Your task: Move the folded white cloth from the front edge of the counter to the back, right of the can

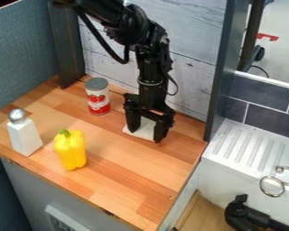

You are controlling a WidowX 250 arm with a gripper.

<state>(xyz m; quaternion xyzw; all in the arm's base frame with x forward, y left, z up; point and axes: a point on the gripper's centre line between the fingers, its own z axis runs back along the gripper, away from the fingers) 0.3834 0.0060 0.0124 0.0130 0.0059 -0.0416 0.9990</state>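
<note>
With twelve o'clock at the top of the view, the black gripper (pixel 148 131) hangs low over the tabletop (pixel 119 167), toward one o'clock from its middle. Its jaws stand well apart, pointing down, with part of a flat white piece (pixel 145 130), perhaps folded cloth, showing between them. The piece lies on the wood near the wall; whether either fingertip touches it, I cannot tell.

The step in hand looks like lining up at the white piece, with no firm hold evident. A grasp from here would call for the tips low enough to catch its thickness, then an even closing; something this thin could slip or bunch.

From the gripper, an upright red-and-white can (pixel 98 100) stands between nine and ten o'clock, a white shaker-like block with a silver ball top (pixel 25 135) at nine, and a yellow pepper (pixel 70 151) between eight and nine. A white sink (pixel 246 146) lies toward three.
</note>
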